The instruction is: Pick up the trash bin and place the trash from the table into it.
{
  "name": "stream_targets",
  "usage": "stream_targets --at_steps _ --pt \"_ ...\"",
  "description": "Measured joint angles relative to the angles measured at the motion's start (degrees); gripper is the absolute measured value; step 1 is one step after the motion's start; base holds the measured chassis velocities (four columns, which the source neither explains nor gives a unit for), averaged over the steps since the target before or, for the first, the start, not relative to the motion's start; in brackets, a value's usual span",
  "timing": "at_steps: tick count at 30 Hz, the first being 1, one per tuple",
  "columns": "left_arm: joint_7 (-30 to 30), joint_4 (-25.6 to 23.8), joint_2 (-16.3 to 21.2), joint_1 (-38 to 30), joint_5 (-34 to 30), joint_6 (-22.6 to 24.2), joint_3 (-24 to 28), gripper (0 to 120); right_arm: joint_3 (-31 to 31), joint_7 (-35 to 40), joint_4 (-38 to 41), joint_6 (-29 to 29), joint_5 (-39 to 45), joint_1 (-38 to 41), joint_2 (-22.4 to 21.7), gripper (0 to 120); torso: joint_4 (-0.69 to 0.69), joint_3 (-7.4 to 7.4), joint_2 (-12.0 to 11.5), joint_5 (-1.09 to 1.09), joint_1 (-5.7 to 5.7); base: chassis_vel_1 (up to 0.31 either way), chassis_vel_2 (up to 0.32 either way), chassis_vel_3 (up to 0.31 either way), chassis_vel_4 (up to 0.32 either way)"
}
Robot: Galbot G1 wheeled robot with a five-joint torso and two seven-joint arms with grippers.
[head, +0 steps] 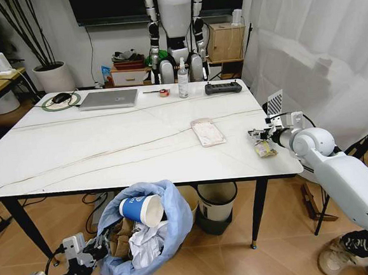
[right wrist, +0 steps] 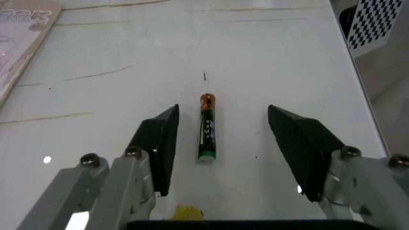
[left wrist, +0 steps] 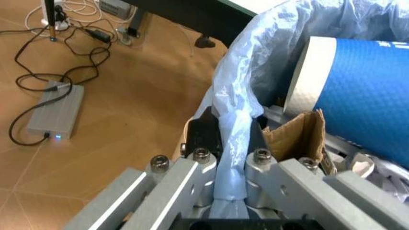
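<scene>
Below the near edge of the table (head: 77, 152), the left gripper (left wrist: 223, 143) pinches the bag-lined rim of the trash bin (head: 144, 242), already holding a paper cup (head: 140, 210), cardboard (left wrist: 297, 134) and tissue (head: 148, 245). Over the tabletop's right end, the right gripper (right wrist: 221, 143) hangs with fingers spread either side of a small battery (right wrist: 207, 127): light, rigid and likely to roll, best pinched across its middle. A flat packet (head: 208, 132) lies nearby.
</scene>
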Motion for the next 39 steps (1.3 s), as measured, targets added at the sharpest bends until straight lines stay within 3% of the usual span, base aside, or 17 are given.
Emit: stream_targets --at_steps 7,14,39 --pt "0.0 0.0 0.1 0.0 -0.1 -0.1 0.0 1 -0.3 -0.1 1.0 -0.2 -0.7 -0.5 -0.4 20 0.01 0.0 0.0 0.0 -0.01 0.0 0.0 0.0 0.0" --pt "0.0 -0.1 0.1 0.0 -0.2 -0.1 0.0 1 -0.6 -0.1 1.3 -0.3 -1.0 -0.5 -0.6 0 0.01 0.0 0.0 0.0 -0.01 0.0 0.0 0.0 0.0" --pt "0.0 -0.3 0.6 -0.2 -0.4 -0.1 0.2 1 -1.2 2.4 9.9 -0.4 3.4 0.5 -0.3 0 0.01 0.01 0.0 0.0 -0.01 0.0 0.0 0.0 0.0"
